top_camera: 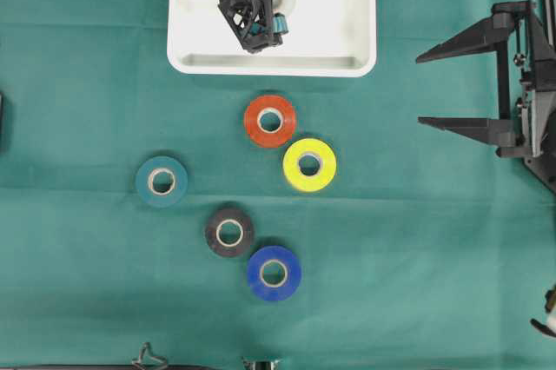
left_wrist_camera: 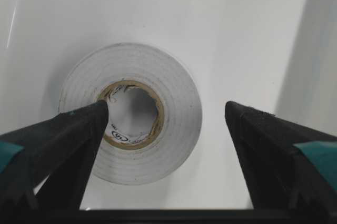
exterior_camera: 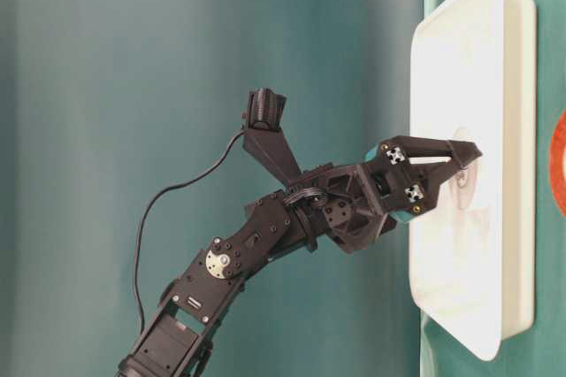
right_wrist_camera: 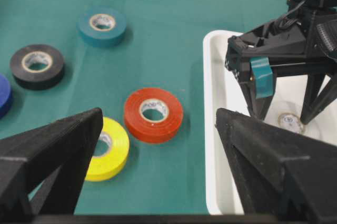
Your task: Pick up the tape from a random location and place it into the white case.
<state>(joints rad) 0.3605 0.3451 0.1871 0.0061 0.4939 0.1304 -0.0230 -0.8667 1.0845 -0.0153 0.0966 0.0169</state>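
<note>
The white case [top_camera: 356,40] lies at the far edge of the green-covered table [top_camera: 434,257], its raised rim closing in the left gripper [top_camera: 261,27] on all sides. Inside the rim there is bare white floor beside and beyond those fingers. In the left wrist view the case wall rises just past the right-hand finger [left_wrist_camera: 279,155].

In front of the case, well apart from the left fingers, five rolls lie flat on the cloth: a red roll [top_camera: 269,120] nearest the case rim, a yellow roll [top_camera: 309,164] just beside it, a teal roll [top_camera: 162,181], a black roll [top_camera: 229,232] and a blue roll [top_camera: 274,273]. Wide open cloth stretches between these rolls and the right gripper [top_camera: 434,88].

The left fingers stand spread wide, released. The white tape [left_wrist_camera: 131,112] lies flat on the case floor between them; one fingertip overlaps its cardboard core in the wrist view, and whether it touches cannot be told. The other finger is clear of the roll.

The right fingers are spread wide and hold nothing, off to the side above bare cloth.
</note>
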